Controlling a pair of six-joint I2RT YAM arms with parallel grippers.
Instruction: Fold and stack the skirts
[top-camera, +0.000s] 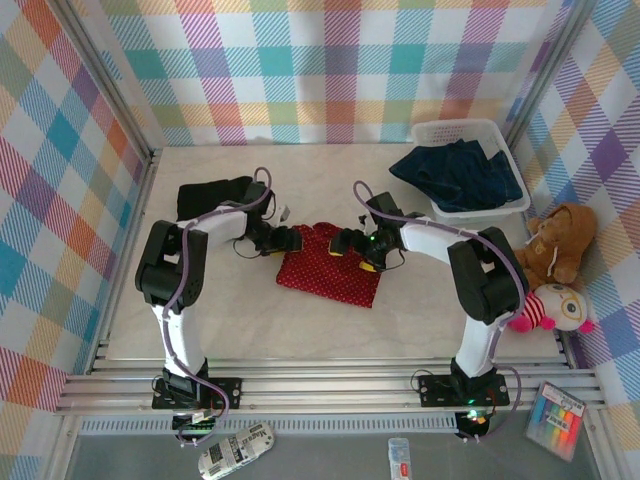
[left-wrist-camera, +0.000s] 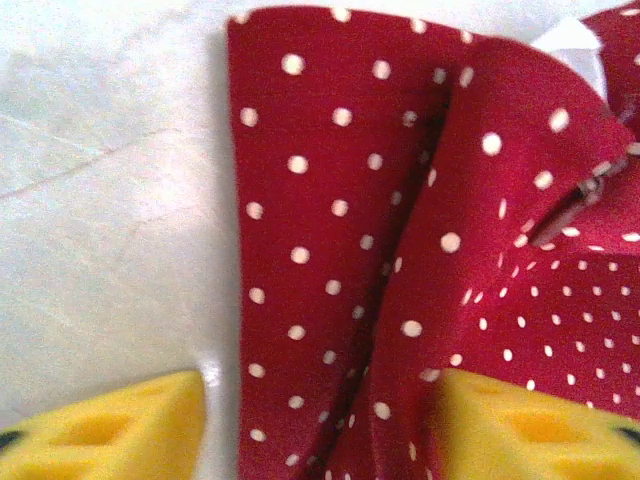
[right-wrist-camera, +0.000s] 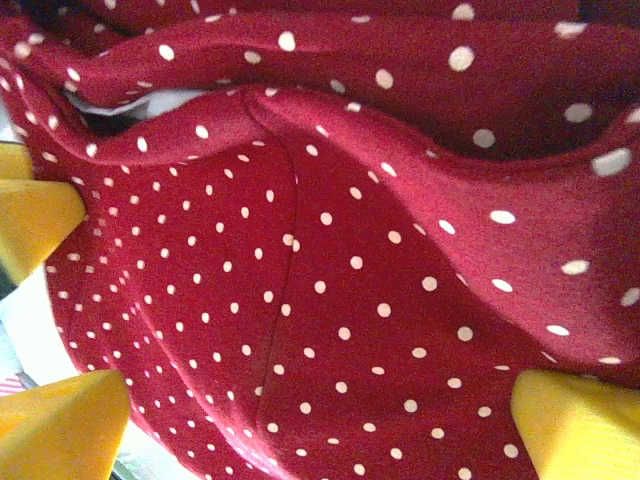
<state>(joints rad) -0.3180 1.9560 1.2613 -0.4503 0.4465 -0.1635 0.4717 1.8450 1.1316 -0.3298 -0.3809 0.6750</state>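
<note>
**Top external:** The red dotted skirt (top-camera: 330, 268) is lying partly folded in the middle of the counter (top-camera: 200, 310). The left end effector (top-camera: 289, 240) is sitting at its upper left corner and the right end effector (top-camera: 354, 248) at its upper edge, the two near each other. The black skirt (top-camera: 213, 197) is lying folded flat at the far left, behind the left arm and apart from the red one. The denim skirts (top-camera: 458, 172) are draping over the white mesh basket (top-camera: 500, 205) at the far right. A teddy bear (top-camera: 562, 240) and a pink-and-white plush doll (top-camera: 550, 308) are sitting along the right wall.

**Left wrist:** The left end effector (left-wrist-camera: 320, 440) is standing with its yellow fingertips (left-wrist-camera: 110, 435) well apart. One is over bare counter (left-wrist-camera: 100, 200), the other over cloth. The folded edge of the red dotted skirt (left-wrist-camera: 320, 200) is running between them, unpinched. A white label (left-wrist-camera: 570, 40) is peeking out at the top right.

**Right wrist:** The right end effector (right-wrist-camera: 320, 430) is spread wide, its yellow fingertips (right-wrist-camera: 575, 425) straddling the rumpled red dotted skirt (right-wrist-camera: 350, 280) without gripping it. A further yellow wedge (right-wrist-camera: 30, 215) is showing at the left edge, possibly the other arm's fingertip, though the blur is leaving that unclear.
</note>
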